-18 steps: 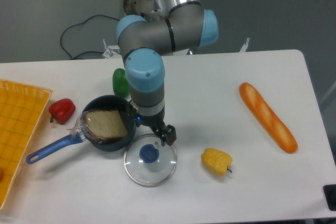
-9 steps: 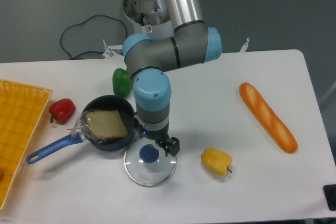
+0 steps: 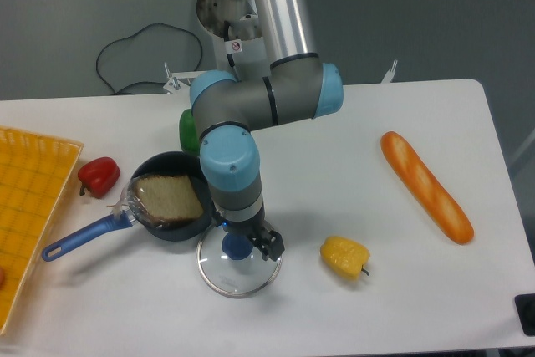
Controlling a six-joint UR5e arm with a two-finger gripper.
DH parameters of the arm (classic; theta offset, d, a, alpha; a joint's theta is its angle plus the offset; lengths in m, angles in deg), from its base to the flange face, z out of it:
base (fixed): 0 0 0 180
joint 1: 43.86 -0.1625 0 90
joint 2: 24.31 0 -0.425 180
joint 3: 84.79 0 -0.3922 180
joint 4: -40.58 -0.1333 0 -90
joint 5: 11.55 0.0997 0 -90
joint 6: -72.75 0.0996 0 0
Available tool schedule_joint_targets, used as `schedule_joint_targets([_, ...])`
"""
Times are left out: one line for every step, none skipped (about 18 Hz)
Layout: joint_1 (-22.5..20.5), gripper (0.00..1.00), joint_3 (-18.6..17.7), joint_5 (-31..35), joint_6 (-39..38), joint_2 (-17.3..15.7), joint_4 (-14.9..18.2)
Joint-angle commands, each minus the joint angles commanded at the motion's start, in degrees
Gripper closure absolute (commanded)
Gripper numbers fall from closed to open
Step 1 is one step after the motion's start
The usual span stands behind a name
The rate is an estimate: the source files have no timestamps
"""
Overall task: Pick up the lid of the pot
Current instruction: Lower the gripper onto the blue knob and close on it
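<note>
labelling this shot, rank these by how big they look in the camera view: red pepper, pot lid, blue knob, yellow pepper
1. pot lid
2. yellow pepper and red pepper, unranked: close in size, and the yellow one is likely nearer the camera
3. blue knob

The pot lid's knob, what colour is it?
The knob is blue, seen in the camera view.
</note>
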Motion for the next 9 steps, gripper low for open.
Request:
schedule_joint_targets([0.0,0.00,-0.2,0.0,0.1,0.0,-0.1])
schedule_joint_targets([0.0,0.00,-0.4,0.0,0.0,0.1,-0.1])
schedule_joint_targets([0.0,0.00,-0.9,0.1,0.1,0.1,-0.1])
schedule_joint_targets([0.0,0.00,-1.1,0.0,0.0,0.1,-0.1])
schedule_joint_targets([0.0,0.00,-1.3,0.0,0.0,0.1,-0.1])
schedule_joint_targets([0.0,0.00,-1.7,0.0,0.1,0.2,-0.1])
schedule_joint_targets([0.0,0.00,-2.0,0.1,0.1,0.4,-0.2])
schedule_joint_targets([0.0,0.00,-2.0,0.1,0.1,0.5,-0.2])
schedule_joint_targets([0.0,0.00,-1.9,0.1,0.1,0.7,-0.2])
